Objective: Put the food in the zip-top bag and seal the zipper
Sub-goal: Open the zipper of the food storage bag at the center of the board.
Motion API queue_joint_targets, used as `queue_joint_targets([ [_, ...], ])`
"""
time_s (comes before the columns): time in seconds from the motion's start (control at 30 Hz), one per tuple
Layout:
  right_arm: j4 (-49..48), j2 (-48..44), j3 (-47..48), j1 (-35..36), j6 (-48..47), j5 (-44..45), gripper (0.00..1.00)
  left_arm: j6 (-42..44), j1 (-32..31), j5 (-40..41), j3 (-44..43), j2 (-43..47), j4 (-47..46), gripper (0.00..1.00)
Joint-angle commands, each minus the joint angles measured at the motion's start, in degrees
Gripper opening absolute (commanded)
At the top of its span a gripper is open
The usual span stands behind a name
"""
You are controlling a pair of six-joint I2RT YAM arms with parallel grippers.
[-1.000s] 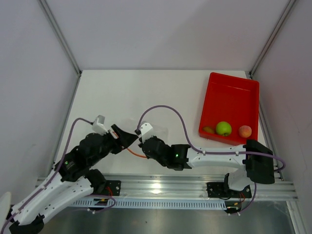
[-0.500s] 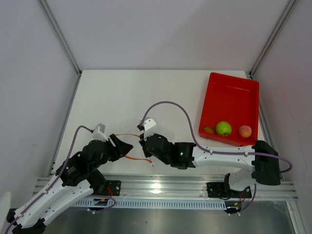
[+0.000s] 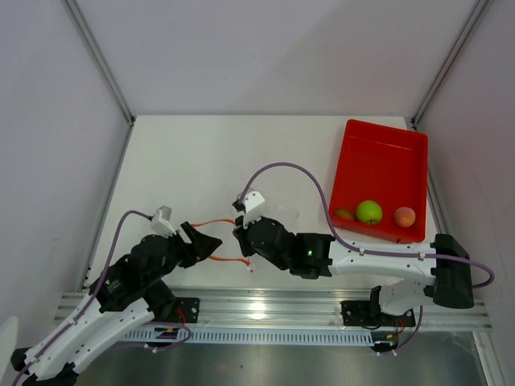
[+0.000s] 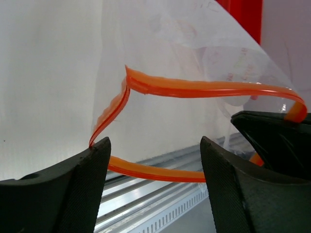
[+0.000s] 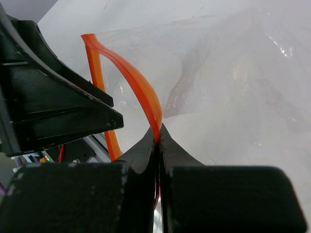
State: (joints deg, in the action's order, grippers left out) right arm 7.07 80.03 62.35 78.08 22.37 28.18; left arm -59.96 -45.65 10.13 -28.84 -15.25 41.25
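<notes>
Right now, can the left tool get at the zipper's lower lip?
Probably yes. The left tool is open, and the lower lip of the zipper appears to run between its fingers with nothing in front of it. The right tool, shut on the zipper further along, holds the zip-top bag mouth apart.

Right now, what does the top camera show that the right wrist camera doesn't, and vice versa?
Top only: the red tray holding the green apple, peach and brown lump, none bagged yet. Right wrist only: the right gripper seen close up, pinched shut on the zipper. Both: the clear bag with its mouth standing open, and the left gripper beside it.
</notes>
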Motion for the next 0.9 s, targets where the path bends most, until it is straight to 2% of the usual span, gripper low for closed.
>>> queue_joint_targets([
  [0.0, -0.83, -1.54, -0.38, -0.21, -0.83, 2.66, 0.0, 0.64, -0.49, -0.2, -1.57, 3.28, 1.37, 0.78],
  [0.23, -1.1, -1.81, -0.91, -0.04, -1.28, 2.93, 0.0, 0.55, -0.41, -0.81, -0.6, 3.21, 1.73, 0.81],
  [0.57, 0.32, -1.98, -2.14, -0.83, -1.36, 4.77, 0.0, 0.73, -0.49, -1.17, -1.05, 7.51, 2.42, 0.79],
  [0.87, 0.31, -2.33, -2.05, -1.27, -1.98, 4.87, 0.0, 0.29, -0.49, -1.43, 1.15, 5.68, 1.29, 0.76],
])
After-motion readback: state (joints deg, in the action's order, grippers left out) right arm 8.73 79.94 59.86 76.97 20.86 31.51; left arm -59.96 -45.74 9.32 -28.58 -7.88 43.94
